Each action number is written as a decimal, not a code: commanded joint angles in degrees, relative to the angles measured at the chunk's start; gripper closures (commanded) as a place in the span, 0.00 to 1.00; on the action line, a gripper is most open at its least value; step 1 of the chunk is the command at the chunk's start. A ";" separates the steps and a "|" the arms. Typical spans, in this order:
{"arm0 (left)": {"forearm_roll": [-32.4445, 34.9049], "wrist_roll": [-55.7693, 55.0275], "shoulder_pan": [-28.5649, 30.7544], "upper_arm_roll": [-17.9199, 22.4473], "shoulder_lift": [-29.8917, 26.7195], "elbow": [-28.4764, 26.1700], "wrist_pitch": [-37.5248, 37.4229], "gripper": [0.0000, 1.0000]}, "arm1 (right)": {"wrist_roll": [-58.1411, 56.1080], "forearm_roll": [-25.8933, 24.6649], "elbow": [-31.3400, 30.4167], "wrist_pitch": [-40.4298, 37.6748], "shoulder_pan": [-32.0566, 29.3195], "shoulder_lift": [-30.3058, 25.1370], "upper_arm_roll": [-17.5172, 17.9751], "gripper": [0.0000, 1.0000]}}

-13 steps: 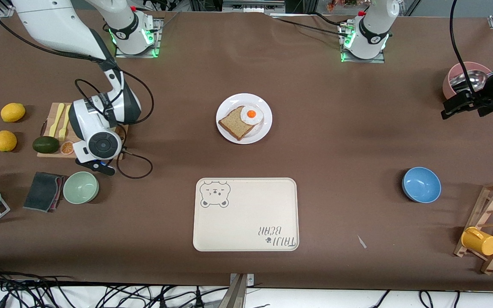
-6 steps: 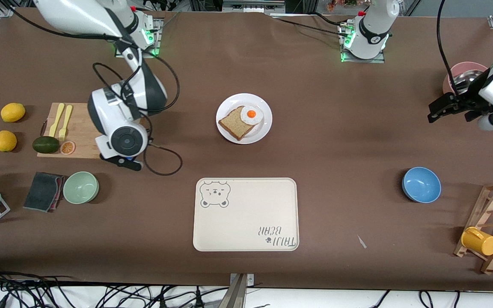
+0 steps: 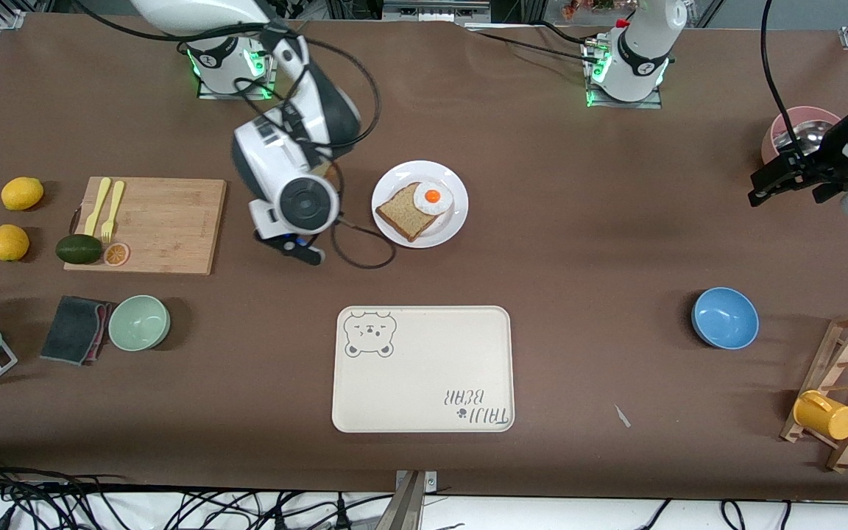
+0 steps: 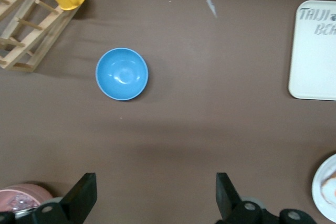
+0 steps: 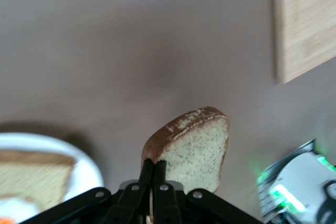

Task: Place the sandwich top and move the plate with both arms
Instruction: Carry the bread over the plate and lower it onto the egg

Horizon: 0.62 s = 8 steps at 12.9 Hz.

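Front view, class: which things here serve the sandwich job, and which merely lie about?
In use: sandwich top, pinched in the right gripper; plate with egg toast; left gripper, open, waiting over bare table.

Lying about: tray, blue bowl, green bowl, lemons, cutting board.

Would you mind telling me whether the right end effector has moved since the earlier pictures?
Yes. The right end effector, shut on the sandwich top, has travelled from over the cutting board toward the plate.
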 commanded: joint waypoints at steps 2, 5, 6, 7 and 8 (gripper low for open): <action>3.28 0.39 2.29 -0.09 1.05 0.56 0.80 0.00 | 3.82 1.79 12.93 -0.45 6.10 8.20 -0.42 1.00; 3.28 0.39 3.53 -0.09 2.20 0.30 0.71 0.00 | 4.44 1.27 14.72 3.49 10.76 11.37 -0.51 1.00; 3.28 0.39 3.53 -0.09 2.21 0.30 0.71 0.00 | 4.70 1.27 14.80 5.42 11.56 11.82 -0.60 1.00; 3.11 0.39 3.53 -0.09 2.21 0.22 0.71 0.00 | 5.05 1.53 14.80 7.79 11.83 12.00 -0.51 1.00; 2.67 0.39 3.53 -0.09 2.21 0.22 0.71 0.00 | 5.66 1.62 14.80 8.94 12.61 12.17 -0.51 1.00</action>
